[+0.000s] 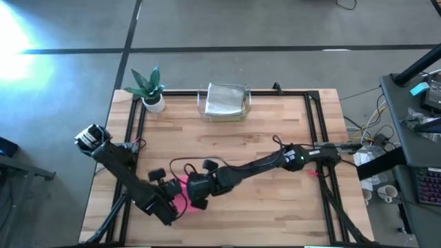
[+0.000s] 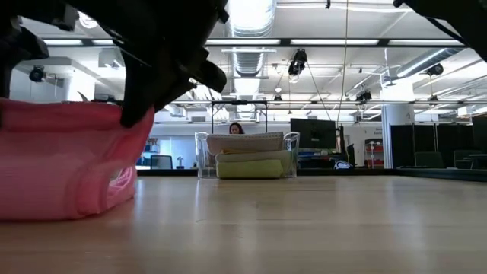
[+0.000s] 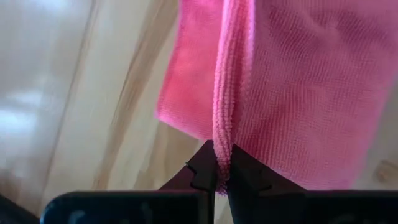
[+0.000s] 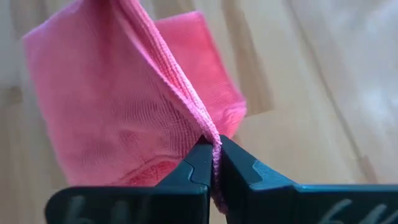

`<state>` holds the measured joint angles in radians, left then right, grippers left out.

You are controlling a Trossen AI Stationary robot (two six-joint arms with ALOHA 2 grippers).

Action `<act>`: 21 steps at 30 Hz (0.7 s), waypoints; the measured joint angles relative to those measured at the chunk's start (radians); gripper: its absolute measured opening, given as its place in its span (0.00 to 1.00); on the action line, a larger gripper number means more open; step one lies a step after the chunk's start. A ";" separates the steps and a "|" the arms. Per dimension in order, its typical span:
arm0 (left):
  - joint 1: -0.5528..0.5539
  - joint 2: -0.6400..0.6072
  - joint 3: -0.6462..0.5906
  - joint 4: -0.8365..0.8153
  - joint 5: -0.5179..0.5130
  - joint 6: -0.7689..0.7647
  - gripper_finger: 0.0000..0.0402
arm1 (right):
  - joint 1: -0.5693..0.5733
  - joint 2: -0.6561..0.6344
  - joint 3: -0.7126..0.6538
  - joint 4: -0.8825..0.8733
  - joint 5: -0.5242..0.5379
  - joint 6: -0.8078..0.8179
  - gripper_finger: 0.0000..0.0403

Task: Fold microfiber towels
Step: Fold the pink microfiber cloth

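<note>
While both claws, left claw and right claw, pinch the pink towel's hem near the worktop's left, keep the edges level.

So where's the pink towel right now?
In the high view, the pink towel is near the table's front edge, left of centre, pinched by both the left gripper and the right gripper.

From above, both arms hide most of the pink towel. The tray's folded cloths are too small to count.
</note>
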<state>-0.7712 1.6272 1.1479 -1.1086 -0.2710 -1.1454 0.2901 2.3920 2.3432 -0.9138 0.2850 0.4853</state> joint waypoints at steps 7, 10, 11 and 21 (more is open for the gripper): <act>0.026 0.000 -0.034 0.001 -0.004 0.012 0.02 | -0.015 0.000 -0.001 0.012 0.003 -0.026 0.02; 0.026 0.000 -0.043 -0.001 -0.028 0.049 0.04 | -0.015 0.000 -0.002 0.011 0.003 -0.027 0.04; 0.026 0.000 -0.043 -0.002 -0.036 0.056 0.05 | -0.016 0.000 -0.002 0.009 0.003 -0.027 0.05; 0.040 -0.002 -0.031 -0.073 -0.021 0.061 0.30 | -0.031 -0.009 -0.002 -0.013 0.004 -0.038 0.27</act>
<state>-0.7317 1.6254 1.1166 -1.1818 -0.2917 -1.0840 0.2588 2.3830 2.3413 -0.9266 0.2886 0.4473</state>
